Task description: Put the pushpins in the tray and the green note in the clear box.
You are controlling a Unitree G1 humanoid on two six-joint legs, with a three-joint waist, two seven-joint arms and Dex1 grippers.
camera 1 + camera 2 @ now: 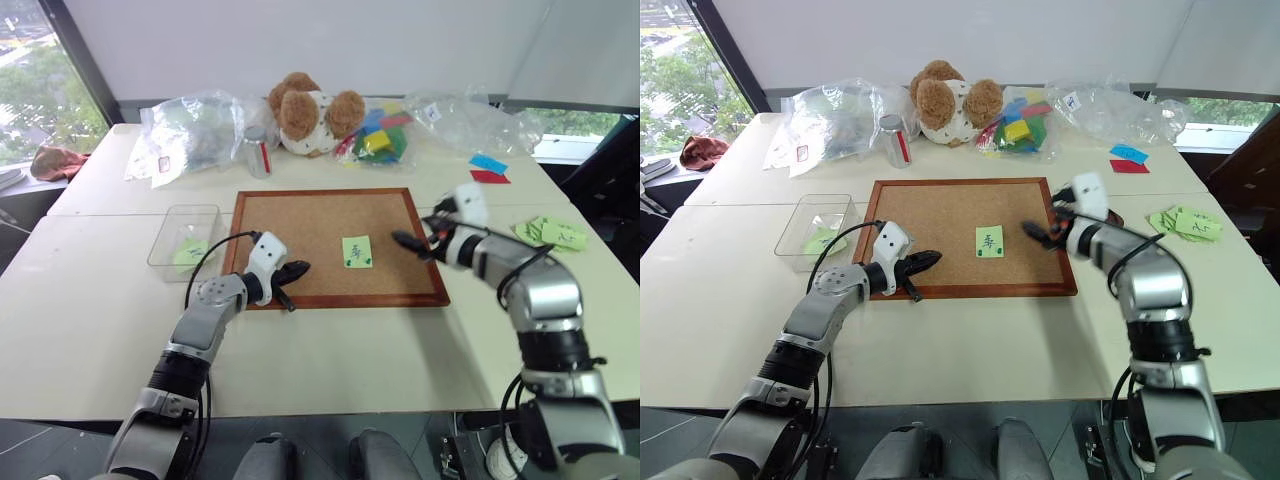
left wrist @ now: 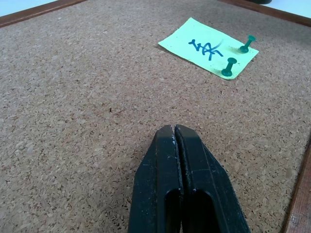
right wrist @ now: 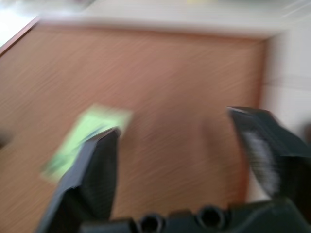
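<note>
Right now green note sits mid-frame on corkboard, w/ two pushpins in it. Right gripper spread apart, empty, near note; left gripper closed tight, empty. Risk: jaws snag paper instead of pin, tearing note.

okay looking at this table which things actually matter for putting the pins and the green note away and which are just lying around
For the job:
- green note, on the corkboard
- two green pushpins stuck through the note
- clear box, left of the corkboard

Lying about:
- teddy bear
- clear plastic bags
- small can
- blue and red slips
- pale green sheets
</note>
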